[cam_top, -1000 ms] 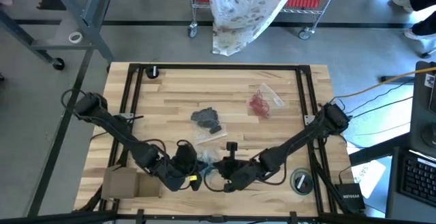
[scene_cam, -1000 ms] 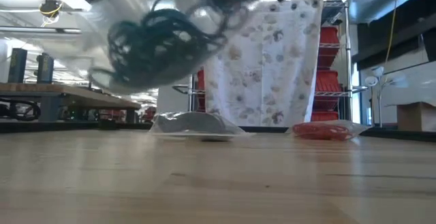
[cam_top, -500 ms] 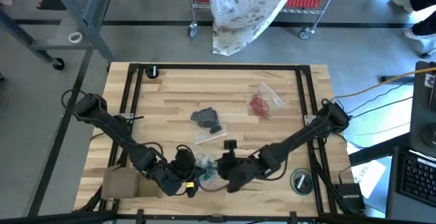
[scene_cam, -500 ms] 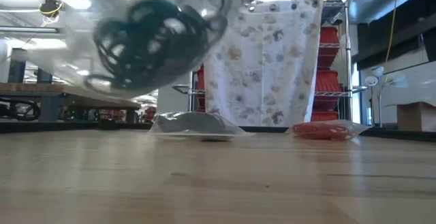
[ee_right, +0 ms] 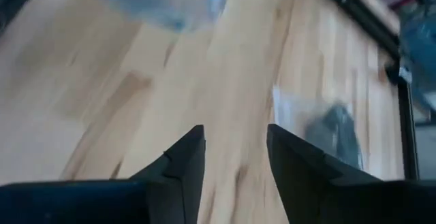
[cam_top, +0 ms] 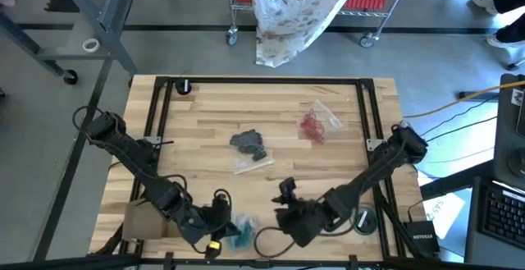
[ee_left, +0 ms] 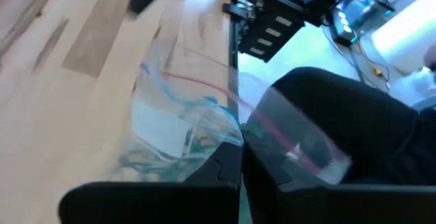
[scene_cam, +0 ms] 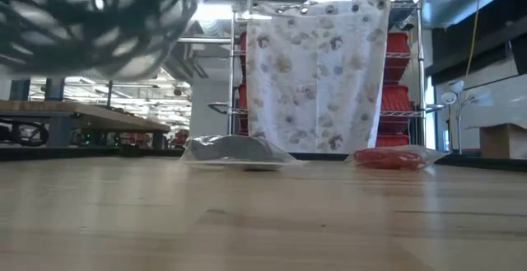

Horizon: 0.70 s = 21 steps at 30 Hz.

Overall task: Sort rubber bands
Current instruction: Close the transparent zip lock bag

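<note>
Teal bag pinched in my left gripper at the near table edge; right fingers spread and empty beside it.

My left gripper (cam_top: pixel 220 231) has its fingers pressed together on the clear bag of teal rubber bands (cam_top: pixel 240 231), held up off the table (cam_top: pixel 205 130) so it hangs close over the low camera. The bag lies just toward my right gripper (cam_top: pixel 289 221), which holds nothing, so left is nearer. Farther out mid-table sits the dark grey bands bag (cam_top: pixel 248 144), and beyond it to the right the red bands bag (cam_top: pixel 314 124), both well apart from my jaws.
</note>
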Tool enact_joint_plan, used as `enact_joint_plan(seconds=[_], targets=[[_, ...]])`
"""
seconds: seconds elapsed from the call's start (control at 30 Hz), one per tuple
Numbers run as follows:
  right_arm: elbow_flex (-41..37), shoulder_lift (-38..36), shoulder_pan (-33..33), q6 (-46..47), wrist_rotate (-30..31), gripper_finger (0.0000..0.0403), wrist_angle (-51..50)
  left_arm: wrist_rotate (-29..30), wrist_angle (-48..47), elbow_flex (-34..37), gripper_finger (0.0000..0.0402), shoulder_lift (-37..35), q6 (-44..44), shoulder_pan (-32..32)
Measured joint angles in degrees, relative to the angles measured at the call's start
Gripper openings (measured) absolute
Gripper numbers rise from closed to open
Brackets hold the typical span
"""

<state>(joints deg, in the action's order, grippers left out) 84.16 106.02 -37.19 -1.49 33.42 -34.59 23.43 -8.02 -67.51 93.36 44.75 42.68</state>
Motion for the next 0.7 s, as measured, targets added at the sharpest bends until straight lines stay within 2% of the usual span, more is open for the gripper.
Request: enact_joint_plan(seconds=[0.07, 0.13, 0.23, 0.37, 0.5, 0.6, 0.7], targets=[[-2.45, 0.00, 0.92, -4.15, -2.15, 0.0152, 7.27, 0.03, 0.26, 0.00, 0.0001, 0.00, -0.39, -0.03], [-4.32, 0.02, 1.91, -7.78, -6.90, 0.0152, 14.55, 0.05, -0.19, 0.00, 0.0001, 0.01, -0.65, -0.03], [-5.86, 0.02, 3.37, -10.65, -12.02, 0.0152, 21.16, 0.05, -0.46, 0.00, 0.0001, 0.02, -0.88, -0.14], [-6.18, 0.04, 4.96, -10.94, -12.79, 0.0152, 24.43, 0.07, -0.47, 0.00, 0.0001, 0.04, -1.72, -0.14], [-6.18, 0.07, 5.44, -14.29, -18.84, 0.0150, 26.27, 0.07, -0.51, 0.00, 0.0001, 0.07, -1.68, -0.22], [-6.19, 0.55, 5.20, -15.46, -19.53, 0.0126, 26.32, 0.07, -0.60, 0.00, 0.0001, 0.07, -1.63, -0.23], [-6.29, 0.66, 5.36, -15.16, -19.93, 0.0070, 27.33, 0.07, -1.50, 0.00, 0.0001, 0.07, -0.48, -0.23]])
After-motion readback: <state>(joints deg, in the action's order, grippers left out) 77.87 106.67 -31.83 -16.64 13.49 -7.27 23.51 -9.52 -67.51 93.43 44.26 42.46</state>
